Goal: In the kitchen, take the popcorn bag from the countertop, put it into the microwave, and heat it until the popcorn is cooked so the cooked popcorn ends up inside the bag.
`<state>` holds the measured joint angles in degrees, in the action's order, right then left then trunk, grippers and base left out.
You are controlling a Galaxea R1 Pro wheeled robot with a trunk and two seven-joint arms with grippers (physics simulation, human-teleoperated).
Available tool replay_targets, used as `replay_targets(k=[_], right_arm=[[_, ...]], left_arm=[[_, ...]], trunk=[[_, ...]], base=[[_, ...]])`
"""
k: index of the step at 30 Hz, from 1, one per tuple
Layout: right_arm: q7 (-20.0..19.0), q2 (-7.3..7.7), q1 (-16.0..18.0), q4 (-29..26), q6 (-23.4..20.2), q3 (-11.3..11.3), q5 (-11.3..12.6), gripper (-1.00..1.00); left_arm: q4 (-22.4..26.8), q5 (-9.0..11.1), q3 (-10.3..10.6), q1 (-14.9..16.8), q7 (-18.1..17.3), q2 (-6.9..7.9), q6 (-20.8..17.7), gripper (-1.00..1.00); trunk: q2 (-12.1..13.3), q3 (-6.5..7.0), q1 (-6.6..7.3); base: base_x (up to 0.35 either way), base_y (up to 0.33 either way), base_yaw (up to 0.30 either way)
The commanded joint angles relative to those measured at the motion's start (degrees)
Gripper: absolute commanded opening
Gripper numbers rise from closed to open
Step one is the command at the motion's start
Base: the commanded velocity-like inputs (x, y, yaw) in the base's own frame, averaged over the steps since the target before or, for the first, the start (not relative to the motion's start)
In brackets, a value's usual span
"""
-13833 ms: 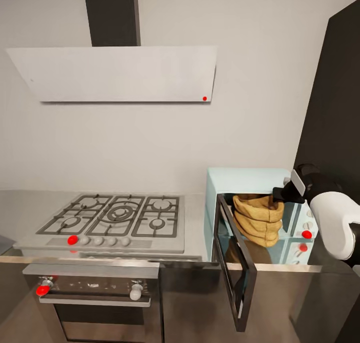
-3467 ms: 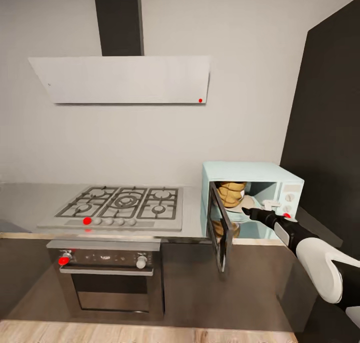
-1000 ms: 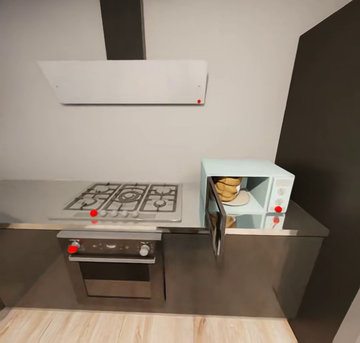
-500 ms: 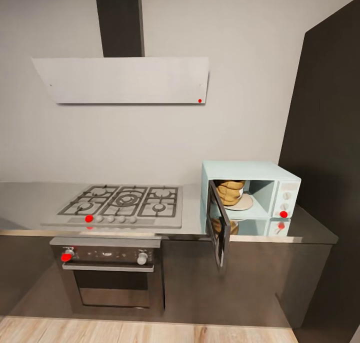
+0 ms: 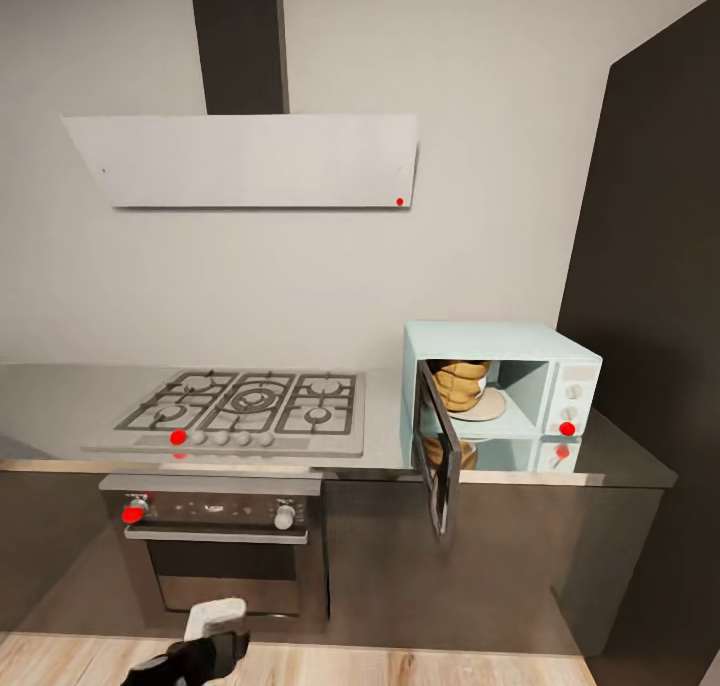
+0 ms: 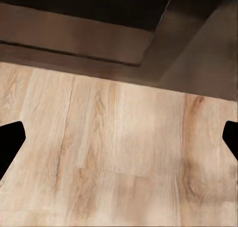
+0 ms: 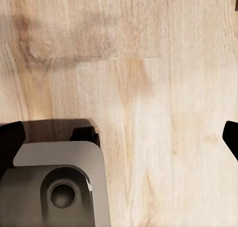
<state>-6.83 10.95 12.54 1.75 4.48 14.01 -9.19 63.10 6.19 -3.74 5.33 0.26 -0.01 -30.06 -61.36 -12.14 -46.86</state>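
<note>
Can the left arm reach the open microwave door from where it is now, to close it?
Probably not yet. The left tool hangs low, near the wooden floor, far below the microwave door. Nothing blocks the way, but the arm must rise and the robot likely move closer.

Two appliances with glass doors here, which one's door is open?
The mint-blue microwave on the countertop: its door swings out. The steel oven under the hob is shut.

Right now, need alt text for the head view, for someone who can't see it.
The pale blue microwave stands on the grey countertop with its door swung open and the brown popcorn bag inside. A gas hob and oven sit to its left; the left gripper shows at the bottom edge.
</note>
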Motion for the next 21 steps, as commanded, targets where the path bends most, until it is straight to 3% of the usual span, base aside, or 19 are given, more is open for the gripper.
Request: replay_targets(k=[1, 3, 5, 9, 11, 13, 16, 18, 21], right_arm=[[-0.11, 0.04, 0.1, 0.19, 0.38, 0.49, -0.56, 1.0], [-0.11, 0.05, 0.09, 0.19, 0.42, 0.49, -0.56, 1.0], [-0.11, 0.04, 0.09, 0.19, 0.43, 0.49, -0.56, 1.0], [-0.11, -0.07, 0.08, 0.19, 0.44, 0.45, -0.56, 1.0], [-0.11, -0.15, 0.06, 0.19, 0.44, 0.42, -0.59, 1.0], [-0.11, -0.09, 0.08, 0.19, 0.44, 0.41, -0.57, 1.0], [-0.11, -0.07, 0.05, 0.19, 0.44, 0.4, -0.56, 1.0], [-0.11, -0.01, 0.08, 0.19, 0.44, 0.4, -0.56, 1.0], [-0.11, 0.08, 0.06, 0.19, 0.42, 0.35, -0.56, 1.0]], left_arm=[[3.5, 0.28, -0.02, 0.6, -0.06, -0.28, -2.67, 1.0], [8.63, 0.18, 0.12, 1.16, -0.2, -0.91, -5.71, 1.0], [12.2, 0.14, 1.57, 2.13, -0.26, -1.76, -7.1, 1.0], [14.39, 0.35, 7.44, 7.48, -0.71, -2.73, -9.76, 1.0], [15.38, 0.51, 8.34, 10.26, -2.37, -3.69, -12.15, 1.0], [17.51, 0.5, 8.71, 12.65, -6.53, -4.69, -13.9, 1.0], [19.03, 0.48, 8.82, 14.79, -12.31, -4.96, -14.31, 1.0], [19.09, 0.13, 9.03, 15.39, -19.38, -4.51, -13.63, 1.0], [18.42, -0.14, 9.51, 15.5, -26.4, -2.81, -7.19, 1.0]], trunk=[[-0.06, -0.09, -0.01], [-0.06, -0.09, -0.01], [-0.06, -0.09, -0.01], [-0.06, -0.09, -0.01], [-0.06, -0.09, -0.01], [-0.06, -0.09, -0.01], [-0.06, -0.09, -0.01], [-0.06, -0.09, -0.01], [-0.06, -0.09, -0.01]], base=[[0.0, 0.0, 0.0], [0.0, 0.0, 0.0], [0.0, 0.0, 0.0], [0.0, 0.0, 0.0], [0.0, 0.0, 0.0], [0.0, 0.0, 0.0], [0.0, 0.0, 0.0], [0.0, 0.0, 0.0], [0.0, 0.0, 0.0]])
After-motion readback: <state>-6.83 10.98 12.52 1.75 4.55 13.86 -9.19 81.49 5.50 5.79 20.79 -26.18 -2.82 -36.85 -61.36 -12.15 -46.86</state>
